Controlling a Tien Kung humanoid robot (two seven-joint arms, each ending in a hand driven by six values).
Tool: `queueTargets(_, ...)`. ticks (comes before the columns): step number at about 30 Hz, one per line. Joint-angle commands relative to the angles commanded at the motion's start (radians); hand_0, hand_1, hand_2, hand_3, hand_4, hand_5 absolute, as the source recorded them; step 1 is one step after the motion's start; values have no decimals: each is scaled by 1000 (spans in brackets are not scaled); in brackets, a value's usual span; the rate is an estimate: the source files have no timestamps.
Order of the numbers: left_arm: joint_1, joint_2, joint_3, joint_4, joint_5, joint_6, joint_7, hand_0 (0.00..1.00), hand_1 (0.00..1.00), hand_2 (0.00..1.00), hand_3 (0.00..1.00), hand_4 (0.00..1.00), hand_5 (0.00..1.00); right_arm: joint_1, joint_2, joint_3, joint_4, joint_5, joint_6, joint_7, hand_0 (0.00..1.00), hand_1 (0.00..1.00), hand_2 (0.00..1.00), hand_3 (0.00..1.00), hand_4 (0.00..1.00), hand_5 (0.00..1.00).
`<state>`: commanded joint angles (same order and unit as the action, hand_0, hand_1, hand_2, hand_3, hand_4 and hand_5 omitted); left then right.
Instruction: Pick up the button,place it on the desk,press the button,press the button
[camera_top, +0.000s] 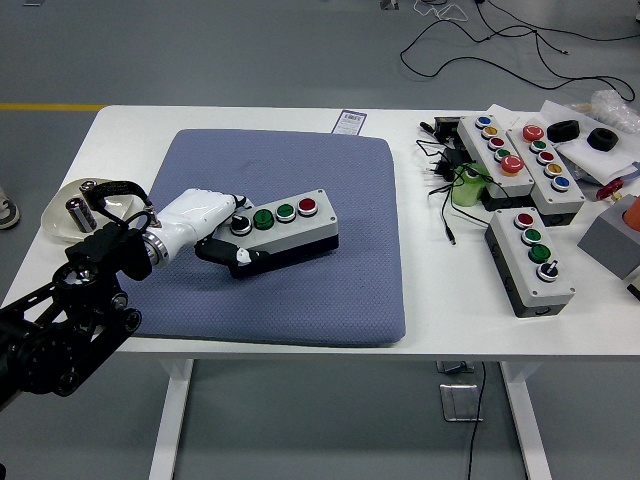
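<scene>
I have the grey button box (285, 226) over the blue pad (330, 290), left hand (205, 222) clamped on its near end, so I'd lower it level before loosening those fingers, well clear of the spare boxes (530, 260)

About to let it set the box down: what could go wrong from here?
The left hand grips the button box only at its left end, so the free right end may sag or twist out. The blue pad looks soft, so the box could rock when pressed. The selector knob sits beside the fingers and might get bumped.
</scene>
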<state>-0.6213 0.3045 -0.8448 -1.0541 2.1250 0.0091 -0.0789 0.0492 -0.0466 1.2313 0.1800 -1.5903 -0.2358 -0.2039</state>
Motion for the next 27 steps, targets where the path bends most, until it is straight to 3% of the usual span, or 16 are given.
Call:
queueTargets(6, -17, 12, 29, 25, 1, 1, -82, 184, 201, 246, 265, 125, 2, 1, -1, -2, 0, -2, 0, 0, 673, 658, 674, 624, 310, 173)
queueTargets(14, -44, 31, 80, 21, 21, 7, -143, 188, 204, 243, 271, 146, 2, 4, -1, 0, 0, -6, 1, -1, 673, 658, 674, 624, 310, 173)
queueTargets(15, -47, 32, 84, 21, 20, 8, -147, 201, 217, 253, 275, 186, 2, 4, -1, 0, 0, -8, 2, -1, 673, 658, 674, 624, 310, 173)
queueTargets(20, -52, 30, 91, 30, 33, 4, -151, 201, 217, 253, 275, 186, 2, 4, -1, -3, 0, -6, 2, -1, 673, 658, 674, 624, 310, 173)
queueTargets(21, -52, 30, 91, 31, 36, 3, -150, 276, 296, 319, 326, 219, 2, 5, -1, -3, 0, -6, 2, -1, 673, 658, 674, 624, 310, 173)
queueTargets(26, -47, 28, 85, 32, 62, -3, -141, 276, 296, 319, 326, 219, 2, 5, -1, -5, 0, -6, 2, -2, 673, 658, 674, 624, 310, 173)
queueTargets(27, -46, 28, 82, 31, 65, -4, -139, 503, 577, 655, 725, 786, 2, 5, -1, -5, 0, -7, 2, -2, 673, 658, 674, 624, 310, 173)
